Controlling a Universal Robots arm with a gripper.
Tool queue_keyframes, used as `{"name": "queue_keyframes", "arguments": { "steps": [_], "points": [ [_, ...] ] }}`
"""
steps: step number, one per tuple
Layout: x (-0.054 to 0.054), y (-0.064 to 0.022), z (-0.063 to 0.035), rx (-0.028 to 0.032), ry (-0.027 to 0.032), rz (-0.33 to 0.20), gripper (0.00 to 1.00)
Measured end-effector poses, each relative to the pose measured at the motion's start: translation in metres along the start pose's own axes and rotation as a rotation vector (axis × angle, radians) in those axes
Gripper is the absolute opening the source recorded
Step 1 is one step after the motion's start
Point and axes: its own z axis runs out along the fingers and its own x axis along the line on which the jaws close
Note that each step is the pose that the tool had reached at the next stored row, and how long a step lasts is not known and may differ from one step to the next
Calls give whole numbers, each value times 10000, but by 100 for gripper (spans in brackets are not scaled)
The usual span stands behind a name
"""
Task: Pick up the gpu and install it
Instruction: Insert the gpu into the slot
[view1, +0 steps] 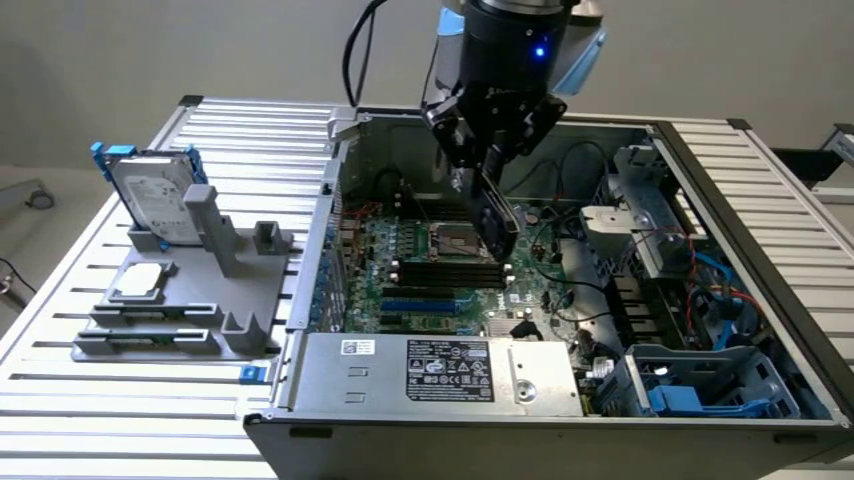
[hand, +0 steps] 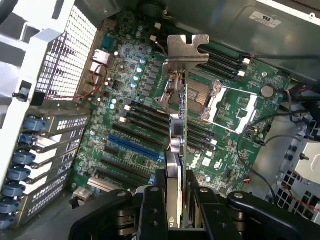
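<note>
**Exterior view.**
- Finds the arm (view1: 514, 40) reaching down into an open computer case (view1: 727, 170) lying on its side on a slatted metal surface (view1: 134, 420).
- Finds the claw (view1: 487, 175) clamped on the gpu (view1: 497, 215).
- Notes the card held on edge, hanging below the claw over the motherboard (view1: 407, 255), close to the processor socket (view1: 447, 240) and the black memory slots (view1: 447, 272).
- Contact between card and board: cannot tell.
- Records a power supply (view1: 441, 370) along the near wall of the case.
- Records, outside the case toward the exterior view's left, a grey holder (view1: 200, 300) on the surface, with a hard drive (view1: 150, 195) in a blue frame standing upright in it.

**Wrist view.**
- Looks along the card from the claw (hand: 175, 202).
- Finds the dark fingers (hand: 152, 205) pressed one against each face of the gpu (hand: 183, 130), with no gap between pads and card.
- Notes the thin green edge running away from the claw and ending in the silver bracket (hand: 186, 50) at the far end.
- Places the card above the motherboard (hand: 125, 90), crossing over the black slots beside the processor socket (hand: 225, 100).
- Records a blue slot (hand: 132, 149) on the board, off to one side of the card and apart from it.
- Records a row of blue latches (hand: 20, 165) and a perforated grille (hand: 67, 47) along the rear wall of the case.
</note>
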Motion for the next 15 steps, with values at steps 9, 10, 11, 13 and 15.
{"name": "queue_keyframes", "arguments": {
  "steps": [9,10,11,13,15],
  "points": [
    [-1,0,48,45,19,-1629,27],
    [-2,0,53,51,22,-1808,27],
    [-2,0,58,55,24,-1989,27],
    [-2,0,68,65,28,-2358,27],
    [-3,0,78,76,33,-2717,27]
  ]
}}
